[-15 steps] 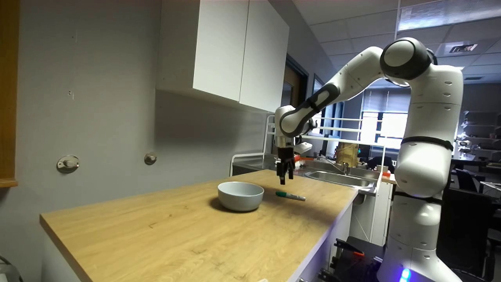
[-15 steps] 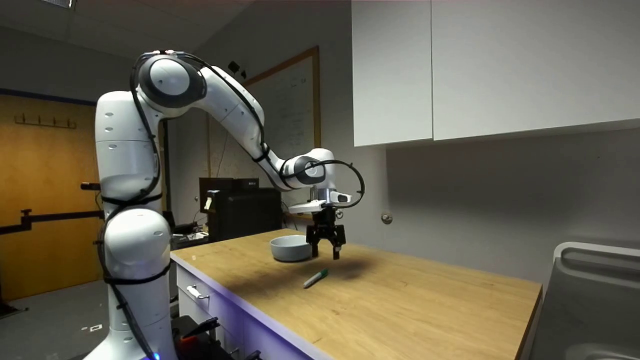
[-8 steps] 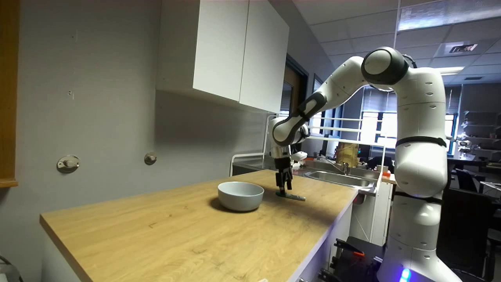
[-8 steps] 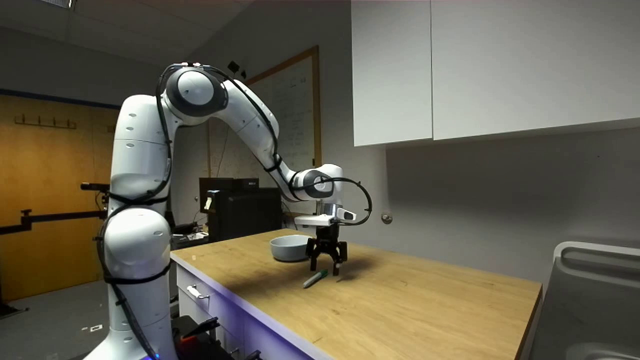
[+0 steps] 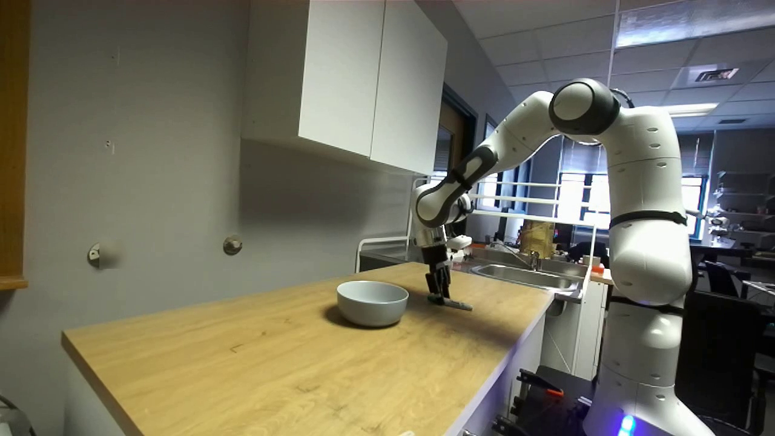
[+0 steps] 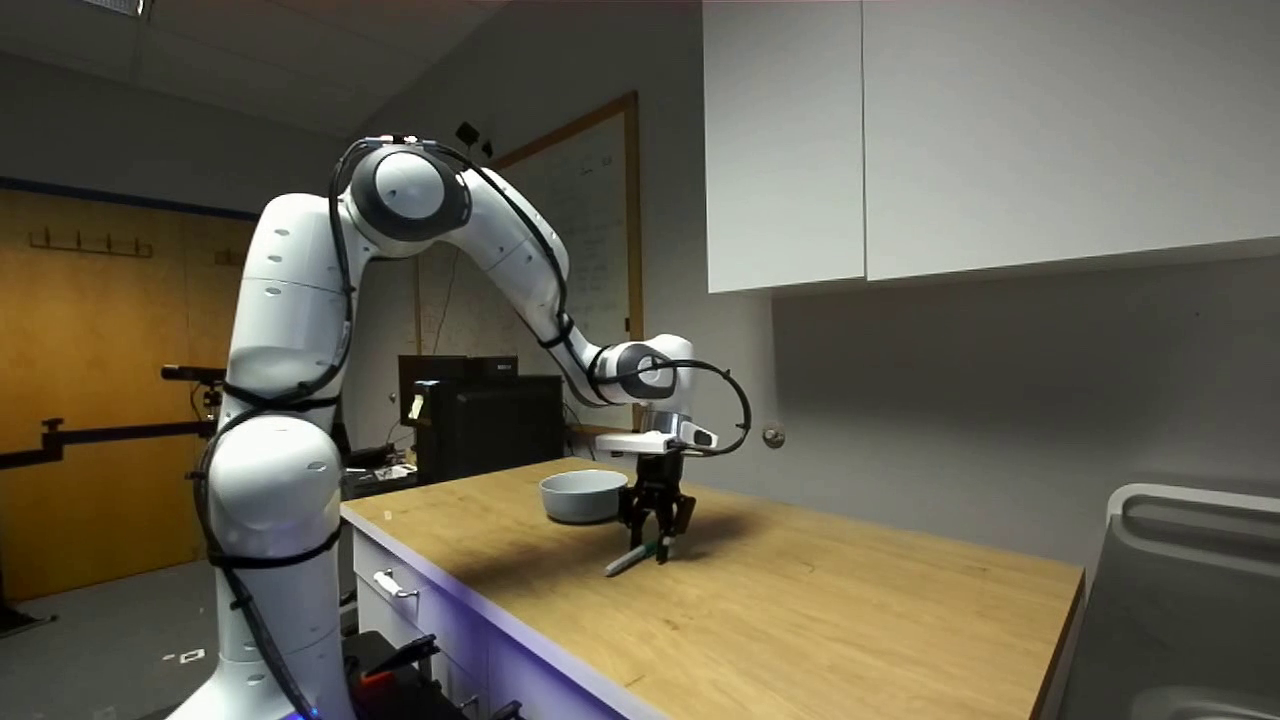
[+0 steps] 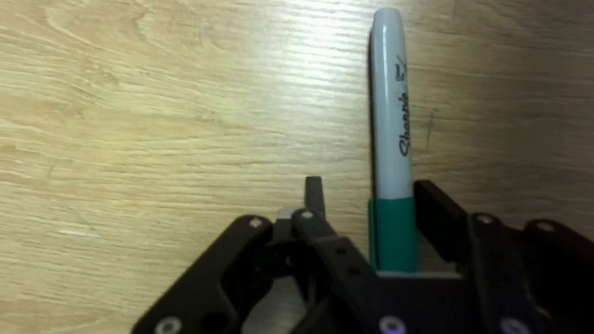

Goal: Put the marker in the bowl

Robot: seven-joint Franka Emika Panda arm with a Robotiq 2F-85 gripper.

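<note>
Marker [image 7: 392, 139] on table [image 7: 139, 116], lettering [image 7: 405, 123] legible in wrist view alone | fingers [image 7: 436, 218] parted, marker between | bowl [image 5: 371, 312] near marker, only in exterior views

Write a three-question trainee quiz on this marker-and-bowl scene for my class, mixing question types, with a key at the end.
1. Multiple choice: the marker has a cap that is A) red, B) green, C) blue.
2. True or false: the marker lies outside the bowl.
3. Wrist view: is the end effector open or shut, and what shows it?

Key: 1. B. 2. True. 3. Open; the countertop shows between the marker and one finger.
</note>
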